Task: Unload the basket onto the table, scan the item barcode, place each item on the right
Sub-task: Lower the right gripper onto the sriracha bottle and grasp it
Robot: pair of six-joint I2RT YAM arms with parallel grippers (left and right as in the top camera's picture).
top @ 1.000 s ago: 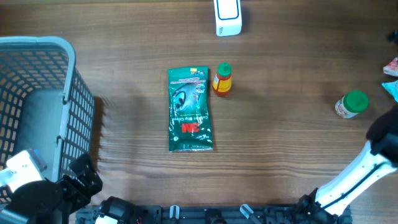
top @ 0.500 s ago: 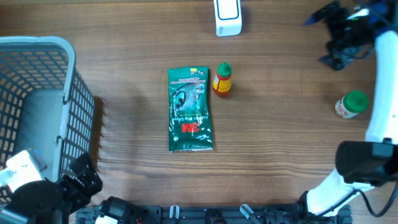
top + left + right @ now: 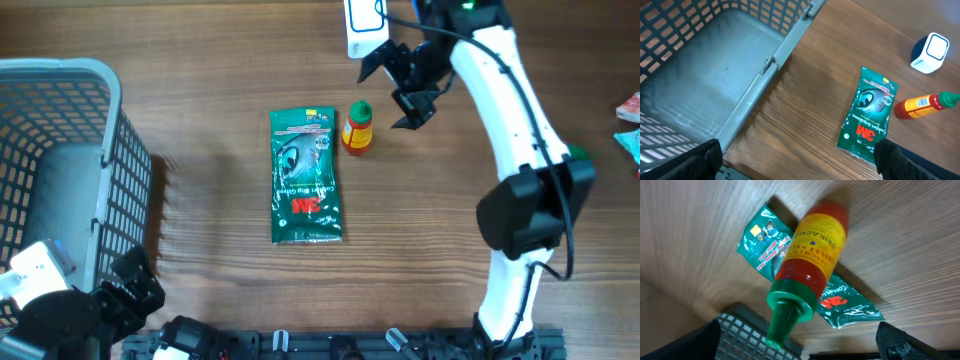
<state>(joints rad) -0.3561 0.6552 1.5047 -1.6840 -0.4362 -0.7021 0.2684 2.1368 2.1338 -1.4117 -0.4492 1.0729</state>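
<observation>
A small sauce bottle [image 3: 357, 127] stands upright just beside the upper right corner of the green 3M packet [image 3: 306, 177], close to it though whether they touch cannot be told. It has a pointed green cap, a red shoulder and a yellow label with red lettering; a barcode can be made out on the label. The scanner [image 3: 362, 35], a white block with a blue side, stands beyond the packet's top edge, well apart from it and from the bottle.

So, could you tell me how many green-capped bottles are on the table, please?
1 clearly: the sauce bottle, beside the top right corner of the green packet. The right arm may hide another.
</observation>
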